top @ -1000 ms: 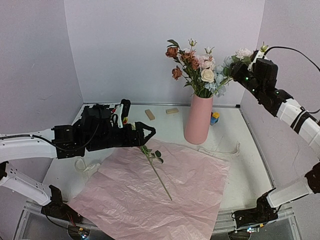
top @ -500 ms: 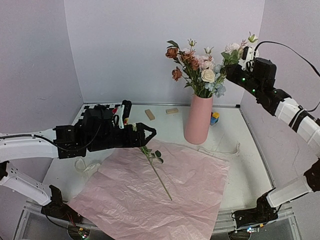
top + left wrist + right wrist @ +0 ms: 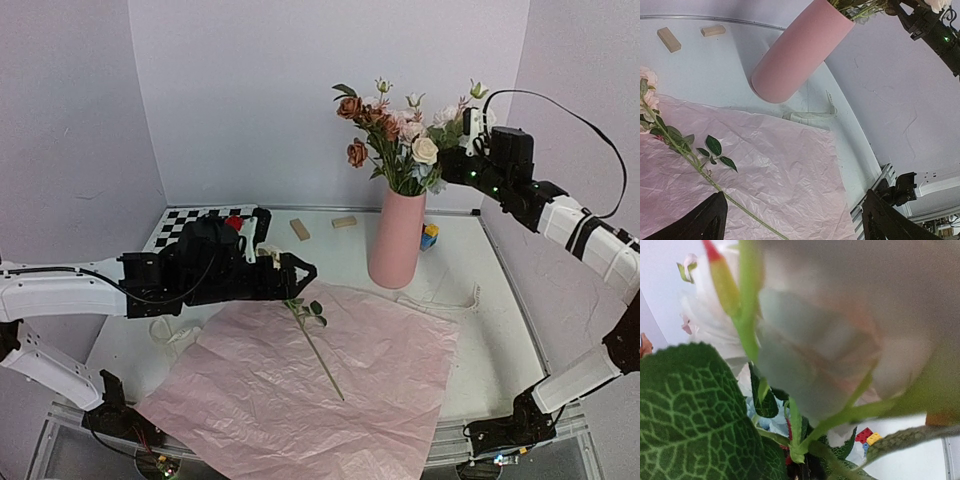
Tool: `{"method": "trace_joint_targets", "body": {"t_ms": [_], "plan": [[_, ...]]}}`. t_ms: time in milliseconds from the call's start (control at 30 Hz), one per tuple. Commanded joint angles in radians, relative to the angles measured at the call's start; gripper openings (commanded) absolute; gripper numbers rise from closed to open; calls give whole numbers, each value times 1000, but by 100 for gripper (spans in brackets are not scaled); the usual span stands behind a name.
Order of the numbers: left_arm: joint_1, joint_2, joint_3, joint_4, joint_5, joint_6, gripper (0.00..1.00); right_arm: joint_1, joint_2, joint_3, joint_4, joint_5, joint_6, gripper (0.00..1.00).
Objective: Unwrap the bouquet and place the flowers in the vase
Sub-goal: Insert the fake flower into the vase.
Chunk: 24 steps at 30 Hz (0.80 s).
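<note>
The pink vase (image 3: 397,240) stands upright at the back of the table, holding several flowers (image 3: 395,130). My right gripper (image 3: 463,153) is high beside that bunch, shut on the stem of a pale flower (image 3: 840,340) whose bud (image 3: 478,90) sticks up above it. A big green leaf (image 3: 690,415) covers the lower left of the right wrist view. The bouquet's pink paper (image 3: 300,390) lies spread flat, and one flower (image 3: 315,340) lies on it with its stem (image 3: 690,155) pointing toward me. My left gripper (image 3: 303,275) hovers open over that flower's bloom end, with nothing between its fingers (image 3: 710,220).
Two wooden blocks (image 3: 299,229) (image 3: 344,222) lie behind the paper, with coloured toy blocks (image 3: 429,236) right of the vase. Cream ribbon (image 3: 445,303) trails at the paper's right edge. More ribbon (image 3: 170,332) lies at its left, and a checkerboard (image 3: 185,222) at back left.
My right gripper has shut and carried the pale flower leftward, up against the bunch in the vase. The left arm has shifted slightly right and stays open.
</note>
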<state>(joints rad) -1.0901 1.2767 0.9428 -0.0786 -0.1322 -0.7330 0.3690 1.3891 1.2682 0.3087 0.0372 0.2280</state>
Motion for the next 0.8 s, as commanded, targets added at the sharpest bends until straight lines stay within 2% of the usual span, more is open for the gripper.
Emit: {"method": "trace_joint_targets", "body": {"t_ms": [0, 167, 333, 433, 500, 633, 767], "plan": [[-2, 14, 53, 13, 8, 5, 95, 7, -6, -30, -2, -5, -65, 0], [-2, 25, 56, 13, 7, 3, 95, 8, 19, -48, -2, -29, -67, 2], [-2, 40, 54, -10, -27, -20, 95, 7, -19, -73, 0, -23, -48, 17], [-2, 35, 50, -30, -66, -42, 96, 8, -65, -76, 1, -12, -36, 33], [-2, 24, 38, -44, -108, -70, 99, 7, -98, -82, 0, -11, -27, 48], [1, -12, -10, -86, -202, -183, 100, 7, -178, -131, -13, -18, 5, 67], [5, -12, -45, -93, -234, -240, 97, 7, -270, -209, -43, -77, 54, 84]]}}
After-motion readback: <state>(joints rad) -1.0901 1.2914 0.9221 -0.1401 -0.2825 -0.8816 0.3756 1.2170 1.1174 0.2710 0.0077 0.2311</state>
